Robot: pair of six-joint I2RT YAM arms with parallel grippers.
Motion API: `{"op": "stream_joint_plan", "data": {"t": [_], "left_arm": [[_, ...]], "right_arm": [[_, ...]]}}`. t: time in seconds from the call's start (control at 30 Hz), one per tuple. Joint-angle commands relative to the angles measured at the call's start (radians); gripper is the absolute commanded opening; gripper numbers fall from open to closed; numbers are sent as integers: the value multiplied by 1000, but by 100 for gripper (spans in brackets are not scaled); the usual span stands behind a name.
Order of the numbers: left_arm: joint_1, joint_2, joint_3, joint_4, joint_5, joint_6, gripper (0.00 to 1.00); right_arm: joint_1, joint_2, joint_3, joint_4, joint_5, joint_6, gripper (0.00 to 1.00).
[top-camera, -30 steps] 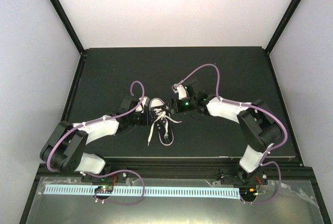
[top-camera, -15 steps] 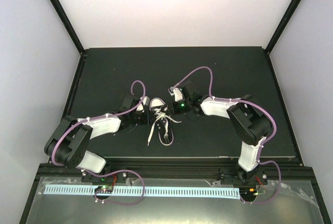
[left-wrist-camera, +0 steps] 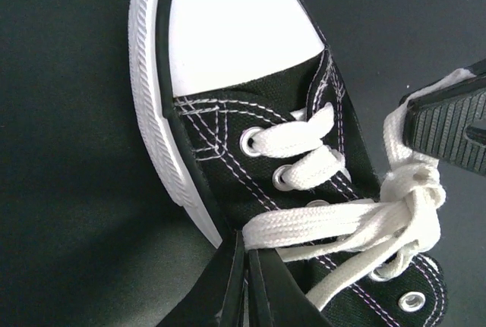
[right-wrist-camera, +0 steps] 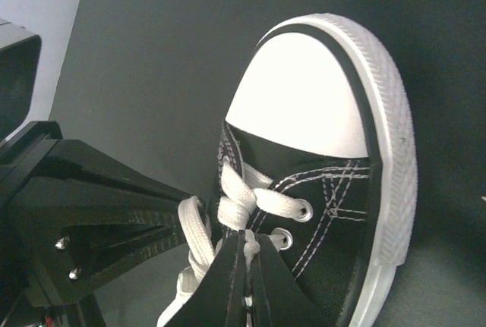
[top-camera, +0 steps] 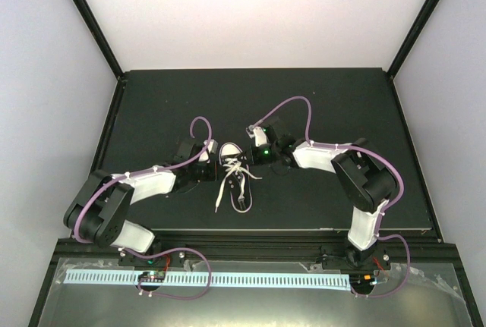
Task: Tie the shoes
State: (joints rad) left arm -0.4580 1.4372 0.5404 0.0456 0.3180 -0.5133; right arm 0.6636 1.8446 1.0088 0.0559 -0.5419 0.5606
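Observation:
The shoe (top-camera: 231,169), a small black canvas sneaker with a white toe cap and white rubber rim, lies mid-table with its toe pointing away from the arm bases. Its white laces (top-camera: 228,187) cross in a loose knot over the tongue and trail toward the near edge. My left gripper (top-camera: 215,172) presses in from the shoe's left side. In the left wrist view the left gripper (left-wrist-camera: 247,245) is shut on a flat lace strand (left-wrist-camera: 326,224). From the right side, my right gripper (top-camera: 247,161) reaches the lacing; close up, the right gripper (right-wrist-camera: 247,242) is shut on a lace (right-wrist-camera: 239,205) near the eyelets.
The black table mat (top-camera: 326,107) spreads around the shoe, with pale walls behind and at both sides. A black frame rail (top-camera: 250,230) runs along the near edge. Purple cables (top-camera: 292,107) arch over both arms. The right finger (left-wrist-camera: 448,126) shows at the edge of the left wrist view.
Both grippers have closed from partly open onto the laces. The right arm has shifted slightly left toward the shoe; the shoe has stayed in place.

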Motion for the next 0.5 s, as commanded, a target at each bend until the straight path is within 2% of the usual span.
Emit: {"op": "stream_joint_plan", "data": {"t": [0.0, 0.47], "left_arm": [[10, -50, -9, -23, -67, 2, 2], [34, -182, -108, -78, -118, -28, 2]], "right_arm": [[-1, -50, -15, 21, 83, 11, 2], [-49, -134, -111, 17, 188, 4, 2]]}}
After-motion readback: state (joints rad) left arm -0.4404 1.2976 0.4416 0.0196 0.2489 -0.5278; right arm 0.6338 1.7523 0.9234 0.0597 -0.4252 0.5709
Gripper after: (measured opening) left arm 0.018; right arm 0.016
